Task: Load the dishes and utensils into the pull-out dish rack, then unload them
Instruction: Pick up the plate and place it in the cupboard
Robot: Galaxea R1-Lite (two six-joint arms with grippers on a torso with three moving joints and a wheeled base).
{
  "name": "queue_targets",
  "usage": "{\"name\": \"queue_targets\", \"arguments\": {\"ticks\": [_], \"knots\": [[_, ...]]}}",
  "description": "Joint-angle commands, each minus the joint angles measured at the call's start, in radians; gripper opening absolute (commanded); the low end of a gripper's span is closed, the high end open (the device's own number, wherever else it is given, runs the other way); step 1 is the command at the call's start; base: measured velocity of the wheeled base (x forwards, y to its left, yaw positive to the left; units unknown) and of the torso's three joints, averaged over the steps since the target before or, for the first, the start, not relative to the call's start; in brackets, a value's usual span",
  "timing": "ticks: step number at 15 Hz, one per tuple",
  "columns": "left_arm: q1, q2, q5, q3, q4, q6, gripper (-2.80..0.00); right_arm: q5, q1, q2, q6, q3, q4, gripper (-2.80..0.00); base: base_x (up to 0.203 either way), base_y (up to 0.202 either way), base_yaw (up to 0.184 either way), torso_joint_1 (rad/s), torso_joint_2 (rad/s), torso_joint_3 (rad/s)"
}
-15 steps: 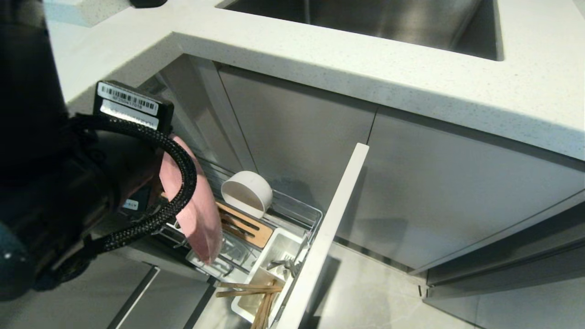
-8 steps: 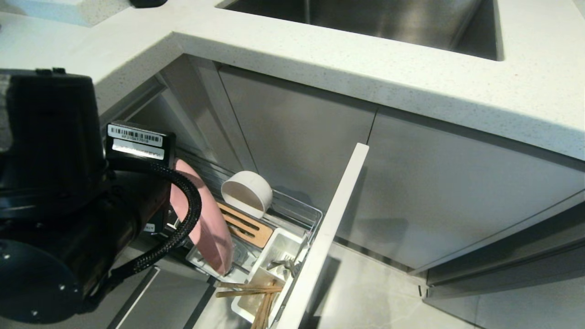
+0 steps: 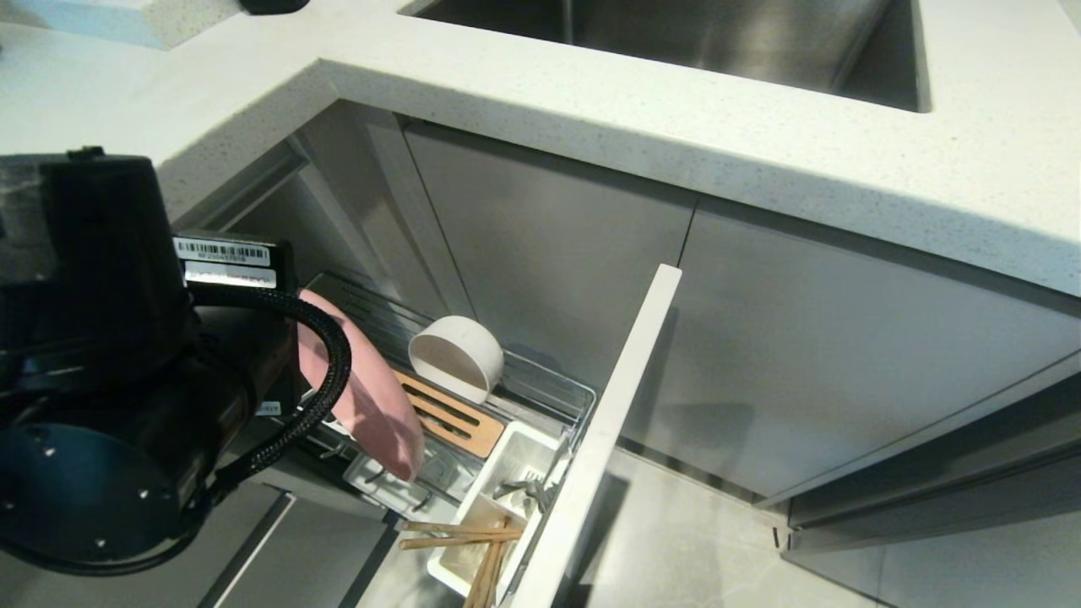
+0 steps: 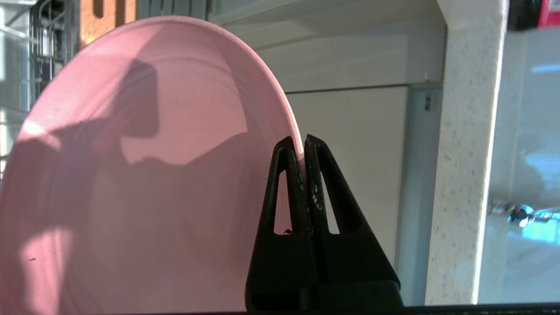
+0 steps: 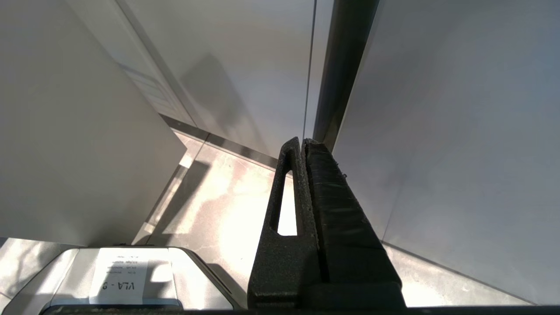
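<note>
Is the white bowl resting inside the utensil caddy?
No, the white bowl sits tilted on the wire rack behind the wooden strip.

One pink plate [image 3: 372,414], one white bowl [image 3: 456,356], several chopsticks [image 3: 460,534], one dish rack [image 3: 557,397]

The left arm [image 3: 110,363] fills the near left, its black cable looping across a pink plate [image 3: 372,405] that stands on edge, tilted, over the near end of the pulled-out dish rack [image 3: 540,384]; its lower rim looks just clear of the wires, though that is hard to tell. Beyond it a white bowl [image 3: 456,355] lies on its side by the slotted wooden strip [image 3: 439,412]. Chopsticks [image 3: 473,545] and a spoon [image 3: 519,490] sit in the white caddy [image 3: 515,447], against the pale front panel [image 3: 604,439]. Above runs the speckled counter [image 3: 676,110] with a steel sink [image 3: 718,34].
</note>
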Motion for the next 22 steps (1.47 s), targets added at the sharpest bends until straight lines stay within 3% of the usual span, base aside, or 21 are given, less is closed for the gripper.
{"name": "queue_targets", "arguments": {"ticks": [1, 7, 14, 22], "knots": [[0.010, 0.002, 0.007, 0.012, -0.001, -0.035, -2.80, 0.000, 0.000, 0.000, 0.000, 0.002, 0.000, -2.80, 0.000, 0.000, 0.000, 0.000, 0.00, 0.000], [0.043, 0.052, 0.006, 0.038, 0.007, -0.157, -2.80, 0.000, 0.001, 0.000, 0.000, 0.002, 0.000, -2.80, 0.000, 0.000, 0.000, 0.000, 0.00, 0.000], [0.069, 0.096, 0.006, 0.046, 0.047, -0.230, -2.80, 0.000, 0.000, 0.000, 0.000, 0.002, 0.000, -2.80, 0.000, 0.000, 0.000, 0.000, 0.00, 0.000], [0.110, 0.134, 0.003, 0.046, 0.090, -0.246, -2.80, 0.000, 0.000, 0.000, 0.000, 0.002, 0.000, -2.80, 0.000, 0.000, 0.000, 0.000, 0.00, 0.000]]}}
